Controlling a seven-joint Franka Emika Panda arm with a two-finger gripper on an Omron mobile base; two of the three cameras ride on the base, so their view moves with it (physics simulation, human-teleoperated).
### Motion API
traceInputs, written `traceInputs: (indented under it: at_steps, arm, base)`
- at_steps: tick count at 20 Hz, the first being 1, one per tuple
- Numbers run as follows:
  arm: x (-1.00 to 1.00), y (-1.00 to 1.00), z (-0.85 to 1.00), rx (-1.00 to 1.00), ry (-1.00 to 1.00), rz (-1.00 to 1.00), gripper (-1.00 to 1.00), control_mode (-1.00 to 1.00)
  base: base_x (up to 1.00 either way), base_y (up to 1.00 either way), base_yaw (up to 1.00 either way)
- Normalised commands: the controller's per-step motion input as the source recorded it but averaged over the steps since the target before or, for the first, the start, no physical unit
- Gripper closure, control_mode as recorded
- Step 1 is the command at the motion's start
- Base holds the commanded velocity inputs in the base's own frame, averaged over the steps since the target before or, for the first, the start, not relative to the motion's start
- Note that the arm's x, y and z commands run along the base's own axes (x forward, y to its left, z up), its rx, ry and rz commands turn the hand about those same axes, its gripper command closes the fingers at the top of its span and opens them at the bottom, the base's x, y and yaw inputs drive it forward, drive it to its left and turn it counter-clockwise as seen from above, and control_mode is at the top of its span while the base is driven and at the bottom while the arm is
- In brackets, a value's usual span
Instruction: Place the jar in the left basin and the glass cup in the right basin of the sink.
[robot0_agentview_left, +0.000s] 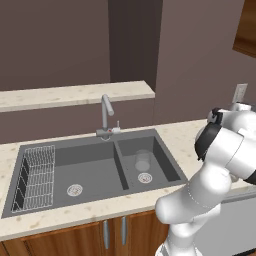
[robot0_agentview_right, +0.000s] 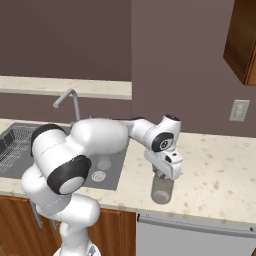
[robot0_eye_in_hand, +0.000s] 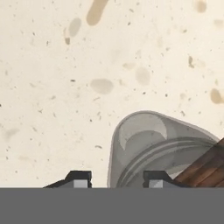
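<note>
The smoky grey jar (robot0_agentview_right: 162, 191) stands upright on the speckled counter to the right of the sink (robot0_agentview_left: 95, 145), near the counter's front edge. My gripper (robot0_agentview_right: 161, 175) hangs just above its top, pointing down and open. In the hand view the jar (robot0_eye_in_hand: 153, 151) lies off to the right of my gripper (robot0_eye_in_hand: 117, 179), and the right fingertip (robot0_eye_in_hand: 155, 178) overlaps its body. The clear glass cup (robot0_agentview_left: 142, 161) stands upright in the narrower right basin (robot0_agentview_left: 162, 157), behind its drain. The wider left basin (robot0_agentview_left: 95, 167) holds a wire rack (robot0_agentview_left: 36, 175).
A curved steel tap (robot0_agentview_left: 106, 116) rises behind the divider. A raised ledge (robot0_agentview_left: 75, 94) runs along the back wall. A wall socket (robot0_agentview_right: 239, 110) and a wooden upper cabinet (robot0_agentview_right: 242, 40) are at the right. Bare counter (robot0_agentview_right: 220, 170) stretches right of the jar.
</note>
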Motion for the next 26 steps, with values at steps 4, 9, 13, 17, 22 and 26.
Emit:
traceInputs:
  at_steps: [4,9,13,17,22,26]
  arm:
    - [0.00,0.01,-0.49,-0.01,0.04,0.00,1.00,-1.00]
    - [0.00,0.03,-0.39,0.00,0.11,0.00,1.00,-1.00]
    - [-0.08,0.08,0.20,0.00,0.04,0.00,1.00,-1.00]
    - [-0.25,0.14,0.42,0.03,0.14,0.00,1.00,-1.00]
    - [-0.29,0.31,0.34,0.04,0.17,0.01,1.00,-1.00]
    - [-0.25,0.45,0.25,0.03,0.09,0.05,1.00,-1.00]
  base:
    - [0.00,0.00,0.00]
    - [0.00,0.00,0.00]
    - [0.00,0.00,0.00]
    - [0.00,0.00,0.00]
    - [0.00,0.00,0.00]
    - [0.00,0.00,0.00]
